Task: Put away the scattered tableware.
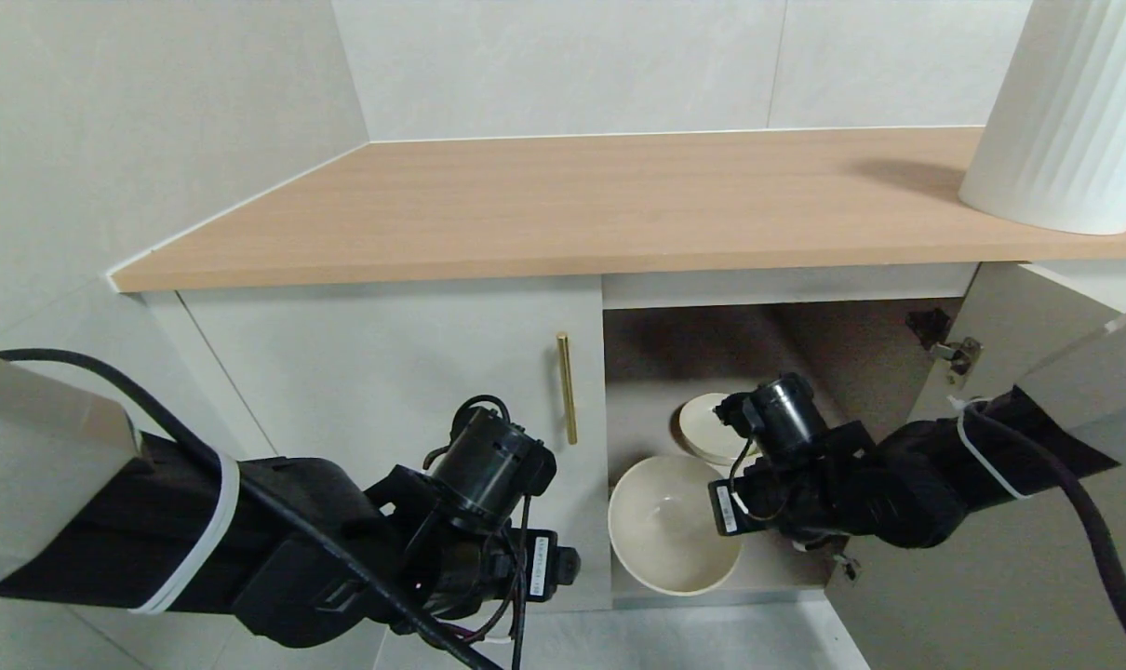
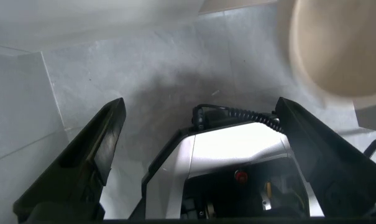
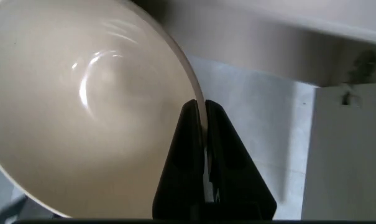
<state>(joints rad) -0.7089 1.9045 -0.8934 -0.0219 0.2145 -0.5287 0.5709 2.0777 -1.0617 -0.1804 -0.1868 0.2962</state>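
And the right pincer (image 3: 203,115) grips the cream bowl (image 1: 665,530) by its rim at the open cupboard (image 1: 758,335), while the left pincer (image 2: 200,106) gapes wide, empty.

You had a wooden counter (image 1: 563,205) running across the upper half of the head view, with a white ribbed container (image 1: 1065,121) standing on it at 2 o'clock. Behind it rose a pale tiled wall (image 1: 563,65). Under the counter, the cabinet's left door (image 1: 386,372) was closed, its slim brass handle (image 1: 568,388) upright near the centre. The right door (image 1: 991,596) stood swung open at 4 o'clock, its metal hinge (image 1: 958,354) showing at 3 o'clock. Pale floor (image 1: 619,642) lay at 6 o'clock.
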